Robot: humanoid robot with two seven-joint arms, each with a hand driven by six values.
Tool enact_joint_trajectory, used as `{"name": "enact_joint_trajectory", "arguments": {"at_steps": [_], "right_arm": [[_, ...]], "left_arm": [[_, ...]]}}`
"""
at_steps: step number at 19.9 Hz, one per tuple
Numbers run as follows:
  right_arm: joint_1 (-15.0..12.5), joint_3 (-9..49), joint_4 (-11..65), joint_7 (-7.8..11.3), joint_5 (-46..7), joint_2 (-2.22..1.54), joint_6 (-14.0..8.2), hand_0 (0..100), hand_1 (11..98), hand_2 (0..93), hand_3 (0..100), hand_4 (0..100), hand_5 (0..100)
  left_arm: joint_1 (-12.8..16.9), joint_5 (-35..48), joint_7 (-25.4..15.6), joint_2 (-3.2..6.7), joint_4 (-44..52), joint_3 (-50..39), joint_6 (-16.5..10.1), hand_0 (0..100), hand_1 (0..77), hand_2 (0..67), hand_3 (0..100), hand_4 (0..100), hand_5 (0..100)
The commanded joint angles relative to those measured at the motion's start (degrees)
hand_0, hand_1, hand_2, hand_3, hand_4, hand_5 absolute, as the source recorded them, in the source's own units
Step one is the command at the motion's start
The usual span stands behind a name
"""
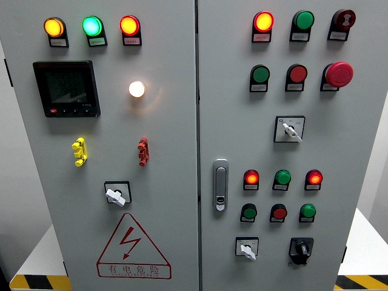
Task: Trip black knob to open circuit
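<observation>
Grey control cabinet [176, 182] with 2 doors, seen from the head camera. The black knob [301, 248] sits at the lower right of the right door, beside a white rotary switch [247, 248] and below 2 rows of 3 small lamps; its pointer seems to aim downward, though the view is too small to be sure. Neither robot hand appears, so finger state cannot be told. The left door carries a digital meter [66, 88] and a red hazard triangle [131, 245].

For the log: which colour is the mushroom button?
Red, seen in the head view.
</observation>
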Motion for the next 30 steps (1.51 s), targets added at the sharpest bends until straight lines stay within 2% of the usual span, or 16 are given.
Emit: {"name": "enact_joint_trajectory", "arguments": {"at_steps": [1,5,7,9,11,12,15,16,17,20,24,26,27,28,30], "right_arm": [[0.00,0.99,0.04,0.00,-0.64,0.00,0.01,72,33.2,3.9,5,0,3],[0.00,2.66,0.13,0.00,-1.78,0.00,0.01,72,33.3,3.8,5,0,3],[-0.52,10.62,0.83,-0.26,-9.65,0.09,0.10,72,33.5,3.9,5,0,3],[-1.49,19.85,1.01,-2.01,-20.89,0.09,0.89,72,33.5,3.9,5,0,3],[-2.28,27.06,1.27,-2.98,-28.82,0.09,1.51,72,33.5,3.9,5,0,3],[-2.46,29.28,1.53,-3.51,-30.95,0.00,1.77,72,33.5,3.8,5,0,3],[-2.29,30.79,1.88,-3.95,-31.50,-0.35,2.21,72,33.5,3.8,5,0,3],[-1.94,30.27,1.36,-3.78,-31.50,-0.35,2.21,72,33.5,3.8,5,0,3],[-1.85,30.01,1.27,-3.78,-31.50,-0.18,2.21,72,33.5,3.8,5,0,3],[-1.76,30.09,1.36,-3.51,-31.32,-0.17,2.30,72,33.2,3.8,5,0,3],[-1.67,36.84,1.80,-3.78,-34.21,-0.09,2.21,72,32.8,3.8,5,0,3],[-1.58,39.74,2.49,-3.78,-39.64,-0.09,2.21,72,32.9,3.9,5,0,3],[-1.49,43.41,3.54,-3.78,-42.71,-0.09,2.21,72,33.0,3.9,5,0,3],[-1.23,49.45,4.25,-3.86,-47.36,-0.09,2.56,72,33.0,3.9,5,0,3],[-0.18,57.12,4.00,-3.95,-57.20,0.09,5.10,72,33.1,4.0,6,0,3]], "left_arm": [[0.00,0.00,0.00,0.00,0.01,0.03,0.00,0,3.5,12.7,21,7,2],[0.00,0.00,0.00,0.00,0.01,-0.05,0.00,0,3.6,12.7,21,7,2],[0.00,0.00,0.00,0.00,0.01,0.03,0.00,0,3.6,12.7,21,7,2],[0.00,0.00,0.00,0.00,-0.08,0.03,0.00,0,3.7,12.7,21,7,2],[0.00,0.00,0.00,0.00,0.01,-0.05,0.00,0,3.7,12.7,21,7,2],[0.00,0.00,0.00,0.00,-0.08,0.03,0.00,0,3.7,12.7,21,7,2],[0.00,0.00,0.00,0.00,0.01,-0.05,0.00,0,3.7,12.7,21,7,2],[0.00,0.00,0.00,0.00,-0.08,-0.05,0.00,0,3.7,12.7,21,7,2],[0.00,0.00,0.00,0.00,0.01,-0.05,0.00,0,3.6,12.7,21,7,2],[0.00,0.00,0.00,0.00,-0.08,0.03,0.00,0,3.6,12.7,21,7,2],[0.00,0.00,0.00,0.00,0.01,0.03,0.00,0,3.4,12.7,21,7,2],[0.00,0.00,0.00,0.00,-0.08,0.03,0.00,0,3.6,12.7,21,7,2],[0.00,0.00,0.00,0.00,-0.08,0.03,0.00,0,3.6,12.7,21,7,2],[0.00,0.00,0.00,0.00,0.01,0.03,0.00,0,3.7,12.7,21,7,2],[0.00,0.00,0.00,0.00,0.01,0.03,0.00,0,3.8,12.7,21,7,2]]}}
